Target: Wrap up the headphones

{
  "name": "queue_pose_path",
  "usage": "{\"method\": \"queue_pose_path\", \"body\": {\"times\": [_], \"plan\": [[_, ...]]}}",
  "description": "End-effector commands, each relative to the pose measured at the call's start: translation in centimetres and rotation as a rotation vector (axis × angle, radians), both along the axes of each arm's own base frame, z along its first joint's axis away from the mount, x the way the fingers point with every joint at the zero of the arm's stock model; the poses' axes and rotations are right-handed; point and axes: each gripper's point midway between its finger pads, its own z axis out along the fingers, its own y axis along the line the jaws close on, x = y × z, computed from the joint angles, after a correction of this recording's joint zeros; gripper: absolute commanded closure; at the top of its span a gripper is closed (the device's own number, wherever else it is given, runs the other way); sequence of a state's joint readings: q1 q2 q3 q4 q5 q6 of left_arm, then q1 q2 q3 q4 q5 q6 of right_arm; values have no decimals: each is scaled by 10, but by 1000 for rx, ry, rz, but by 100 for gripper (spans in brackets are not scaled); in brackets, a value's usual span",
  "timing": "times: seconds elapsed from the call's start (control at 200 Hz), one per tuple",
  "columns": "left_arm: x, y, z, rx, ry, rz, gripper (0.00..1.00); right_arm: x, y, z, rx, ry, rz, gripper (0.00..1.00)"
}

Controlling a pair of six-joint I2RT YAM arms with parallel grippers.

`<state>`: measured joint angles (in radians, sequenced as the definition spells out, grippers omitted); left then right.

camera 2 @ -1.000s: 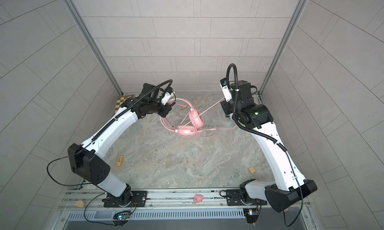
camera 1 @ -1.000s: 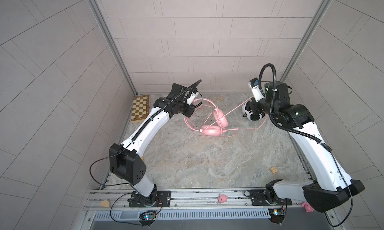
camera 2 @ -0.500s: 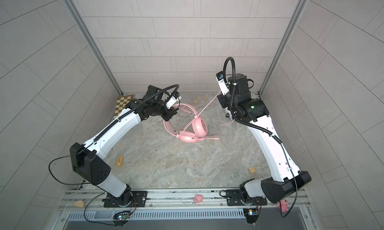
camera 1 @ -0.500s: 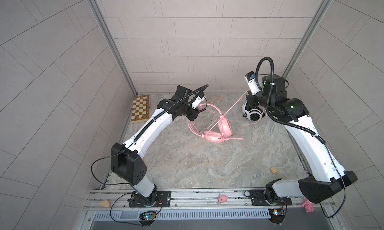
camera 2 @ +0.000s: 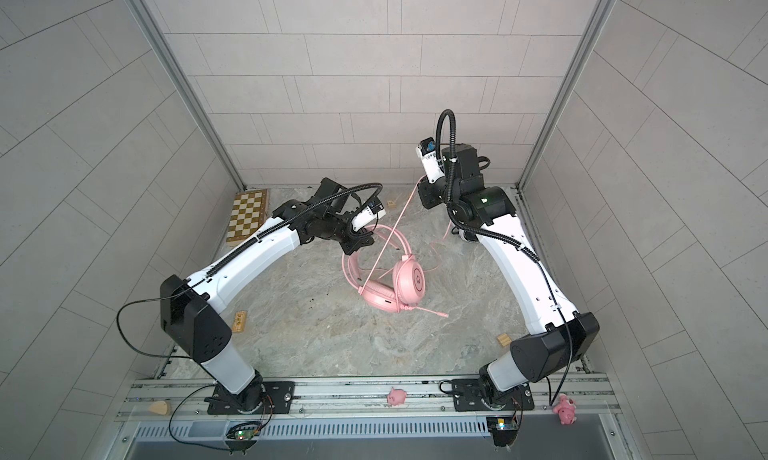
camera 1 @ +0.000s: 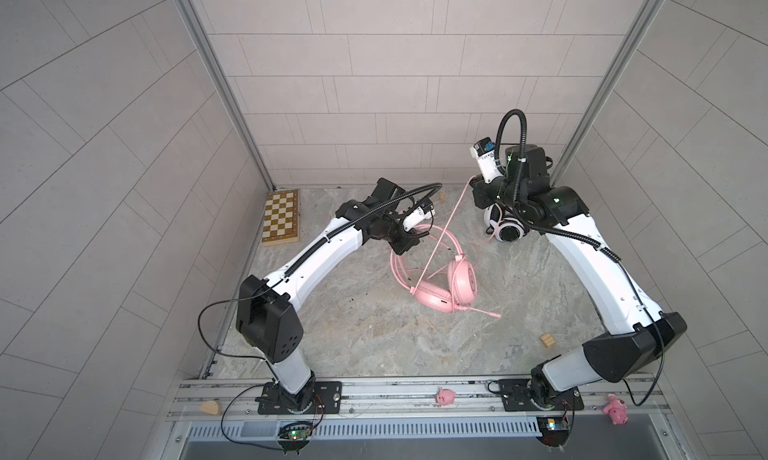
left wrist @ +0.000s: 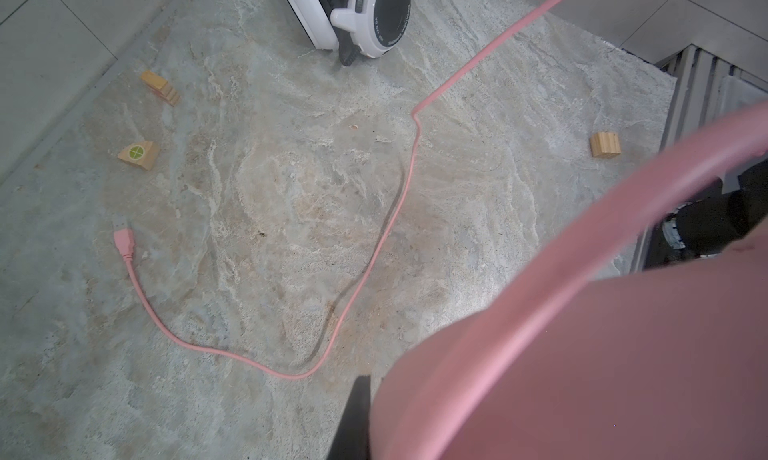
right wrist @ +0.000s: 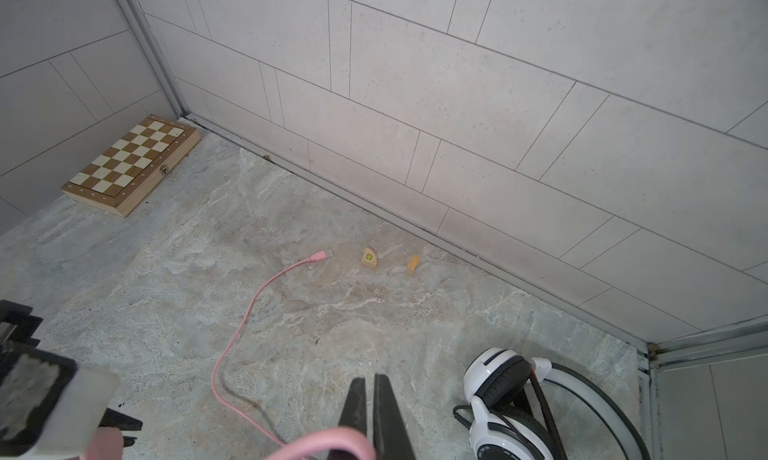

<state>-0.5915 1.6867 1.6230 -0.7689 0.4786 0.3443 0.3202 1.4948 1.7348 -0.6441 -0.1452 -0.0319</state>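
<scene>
Left pincer [camera 1: 405, 246]: clenched on pink headphones' [camera 1: 462, 280] band.
Right pincer [camera 1: 473, 184]: clenched on their taut cable [camera 1: 440, 233], white headphones [camera 1: 509, 231] beneath.
Risk: my pulling harder — cable slips or strains its socket.

You've got pale tiled walls [camera 1: 374, 84] boxing in a marbled grey worktop [camera 1: 374, 346], metal corner posts [camera 1: 224, 84], and soft even light.

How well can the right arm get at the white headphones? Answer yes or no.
Likely yes, but not freely. The white headphones lie near the right hand, nothing between them; yet that hand is shut on the pink cable, pulled taut, and would have to drop it first.
</scene>
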Motion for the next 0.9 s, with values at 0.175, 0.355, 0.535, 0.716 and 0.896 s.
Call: {"method": "queue_pose_path", "body": {"times": [0.175, 0.355, 0.535, 0.716, 0.896], "plan": [[-35, -7, 24, -95, 69, -125, 100, 21, -21, -21, 89, -12, -141, 100], [-36, -10, 45, -213, 98, -131, 100, 9, -18, -74, 106, 83, -130, 100], [-21, -2, 71, -374, 100, -77, 100, -7, -15, -105, 151, 133, -114, 100], [-2, 13, 90, -472, 60, 5, 100, -19, -11, -126, 208, 162, -109, 100], [17, 30, 99, -544, 42, 91, 100, -23, -15, -126, 199, 156, -119, 100]]}}
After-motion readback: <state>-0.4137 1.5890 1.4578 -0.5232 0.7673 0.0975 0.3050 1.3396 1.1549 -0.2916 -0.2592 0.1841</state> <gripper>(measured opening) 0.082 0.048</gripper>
